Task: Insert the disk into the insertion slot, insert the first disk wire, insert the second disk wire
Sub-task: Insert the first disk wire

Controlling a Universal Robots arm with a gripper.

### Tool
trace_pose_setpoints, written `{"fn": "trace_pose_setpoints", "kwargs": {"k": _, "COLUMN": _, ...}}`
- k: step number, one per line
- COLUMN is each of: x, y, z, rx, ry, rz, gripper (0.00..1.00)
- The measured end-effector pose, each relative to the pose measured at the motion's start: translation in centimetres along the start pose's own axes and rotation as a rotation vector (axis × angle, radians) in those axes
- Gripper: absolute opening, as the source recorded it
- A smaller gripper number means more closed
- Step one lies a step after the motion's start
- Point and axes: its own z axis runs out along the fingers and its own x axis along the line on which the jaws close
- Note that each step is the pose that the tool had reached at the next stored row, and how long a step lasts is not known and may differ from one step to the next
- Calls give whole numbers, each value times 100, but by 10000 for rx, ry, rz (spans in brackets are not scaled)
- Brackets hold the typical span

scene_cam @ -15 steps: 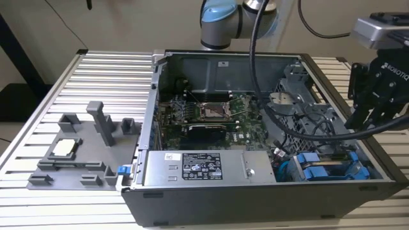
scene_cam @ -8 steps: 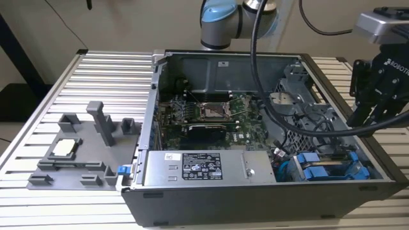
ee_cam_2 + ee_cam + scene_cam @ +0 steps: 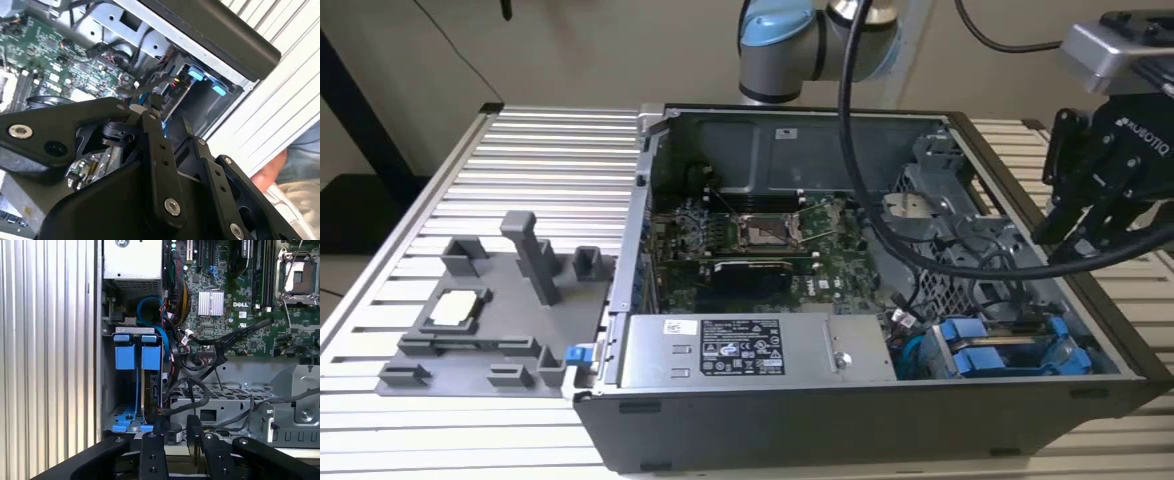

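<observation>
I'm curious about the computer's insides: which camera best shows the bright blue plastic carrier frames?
The first wrist view: the bright blue plastic carrier frames stand side by side in the grey metal bay, close up. The exterior view shows them farther off, from above; the second wrist view catches two blue tabs.

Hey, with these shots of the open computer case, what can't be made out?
1. Disk: first wrist view, seen edge-on; black cables cover its connector end, so wire seating is unreadable.
2. Insertion slot: first wrist view, its depth is dark behind the blue carrier tabs.
3. Motherboard: second wrist view, the open gripper and its black links block much of it.
</observation>
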Motion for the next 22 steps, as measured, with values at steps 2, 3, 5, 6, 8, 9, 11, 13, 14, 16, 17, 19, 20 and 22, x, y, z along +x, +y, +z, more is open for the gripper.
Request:
{"fn": "trace_pose_setpoints", "kwargs": {"k": 2, "x": 0, "y": 0, "z": 1, "rx": 2, "ry": -194, "rz": -1, "gripper": 33}}
{"fn": "trace_pose_setpoints", "kwargs": {"k": 3, "x": 0, "y": 0, "z": 1, "rx": 3, "ry": -196, "rz": -1, "gripper": 33}}
{"fn": "trace_pose_setpoints", "kwargs": {"k": 5, "x": 0, "y": 0, "z": 0, "rx": 3, "ry": -199, "rz": -1, "gripper": 33}}
{"fn": "trace_pose_setpoints", "kwargs": {"k": 6, "x": 0, "y": 0, "z": 0, "rx": 3, "ry": -200, "rz": -1, "gripper": 33}}
{"fn": "trace_pose_setpoints", "kwargs": {"k": 8, "x": 0, "y": 1, "z": 3, "rx": 3, "ry": -200, "rz": -2, "gripper": 33}}
{"fn": "trace_pose_setpoints", "kwargs": {"k": 9, "x": 0, "y": 3, "z": 6, "rx": 3, "ry": -202, "rz": -1, "gripper": 33}}
{"fn": "trace_pose_setpoints", "kwargs": {"k": 11, "x": -2, "y": 9, "z": 16, "rx": 3, "ry": -203, "rz": 0, "gripper": 33}}
{"fn": "trace_pose_setpoints", "kwargs": {"k": 13, "x": -9, "y": 19, "z": 25, "rx": 3, "ry": -200, "rz": -1, "gripper": 33}}
{"fn": "trace_pose_setpoints", "kwargs": {"k": 14, "x": -14, "y": 28, "z": 30, "rx": 3, "ry": -201, "rz": -1, "gripper": 33}}
{"fn": "trace_pose_setpoints", "kwargs": {"k": 16, "x": -28, "y": 50, "z": 39, "rx": 3, "ry": -201, "rz": 0, "gripper": 33}}
{"fn": "trace_pose_setpoints", "kwargs": {"k": 17, "x": -36, "y": 64, "z": 43, "rx": 4, "ry": -200, "rz": 3, "gripper": 33}}
{"fn": "trace_pose_setpoints", "kwargs": {"k": 19, "x": -50, "y": 89, "z": 53, "rx": 4, "ry": -201, "rz": 7, "gripper": 33}}
{"fn": "trace_pose_setpoints", "kwargs": {"k": 20, "x": -55, "y": 99, "z": 57, "rx": 4, "ry": -200, "rz": 9, "gripper": 33}}
{"fn": "trace_pose_setpoints", "kwargs": {"k": 22, "x": -63, "y": 125, "z": 65, "rx": 4, "ry": -201, "rz": 14, "gripper": 33}}
